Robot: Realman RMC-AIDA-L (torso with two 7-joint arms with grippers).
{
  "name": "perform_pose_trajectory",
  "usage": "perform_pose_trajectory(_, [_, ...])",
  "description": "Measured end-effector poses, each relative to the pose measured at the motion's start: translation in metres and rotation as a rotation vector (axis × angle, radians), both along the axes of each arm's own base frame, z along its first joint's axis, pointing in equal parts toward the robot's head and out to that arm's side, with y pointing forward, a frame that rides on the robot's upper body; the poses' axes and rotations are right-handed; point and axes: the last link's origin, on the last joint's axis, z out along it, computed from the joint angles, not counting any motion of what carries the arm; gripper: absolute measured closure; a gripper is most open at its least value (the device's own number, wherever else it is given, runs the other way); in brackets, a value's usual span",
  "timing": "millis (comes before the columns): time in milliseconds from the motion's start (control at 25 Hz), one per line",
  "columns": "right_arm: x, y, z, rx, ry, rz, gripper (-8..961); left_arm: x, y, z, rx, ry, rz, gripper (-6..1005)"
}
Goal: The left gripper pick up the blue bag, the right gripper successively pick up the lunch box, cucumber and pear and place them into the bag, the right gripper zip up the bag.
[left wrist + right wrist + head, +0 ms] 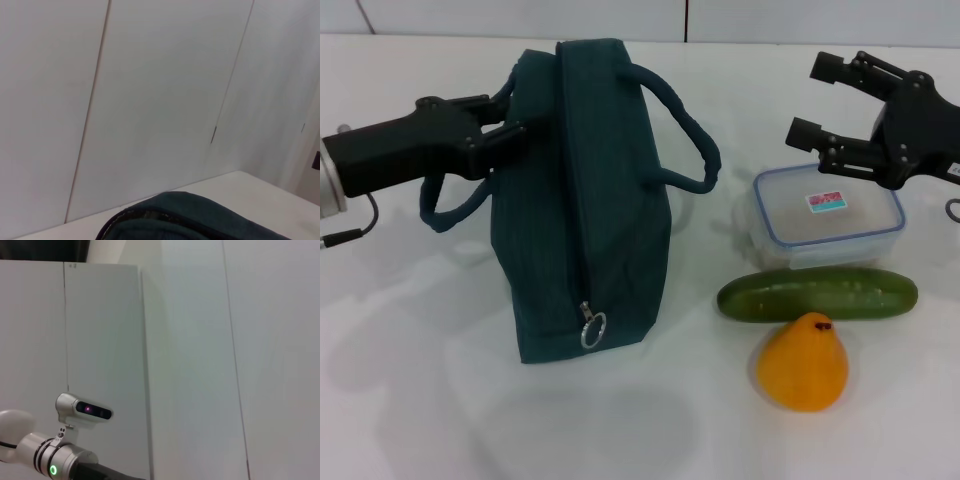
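Dark blue bag stands upright, zipped shut. Clear lidded lunch box lies beside it; cucumber and orange pear in front.

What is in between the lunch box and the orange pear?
The cucumber lies between the lunch box and pear, shown in the head view.

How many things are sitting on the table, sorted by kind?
Bags: 1, the blue bag
Boxes: 1, the lunch box
Vegetables: 1, the cucumber
Fruit: 1, the pear
Total: 4
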Motion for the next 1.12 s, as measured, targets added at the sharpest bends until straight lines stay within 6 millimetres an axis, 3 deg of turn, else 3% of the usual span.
perform_pose_trajectory(200, [0.000, -0.001, 0.000, 0.001, 0.004, -0.001, 97, 0.003, 0.002, -0.001, -0.010, -0.010, 0.005, 703])
perform_pose_trajectory(640, [0.014, -0.011, -0.005, -0.005, 0.020, -0.061, 97, 0.004, 0.002, -0.004, -0.023, 0.004, -0.003, 836])
perform_pose_trajectory(840, [0.033, -0.023, -0.007, 0.051, 0.109, -0.191, 97, 0.004, 0.003, -0.006, -0.022, 0.009, -0.008, 927])
perform_pose_trajectory(1120, [0.060, -0.052, -0.008, 0.162, 0.283, -0.377, 97, 0.005, 0.003, -0.008, -0.004, -0.008, -0.033, 956])
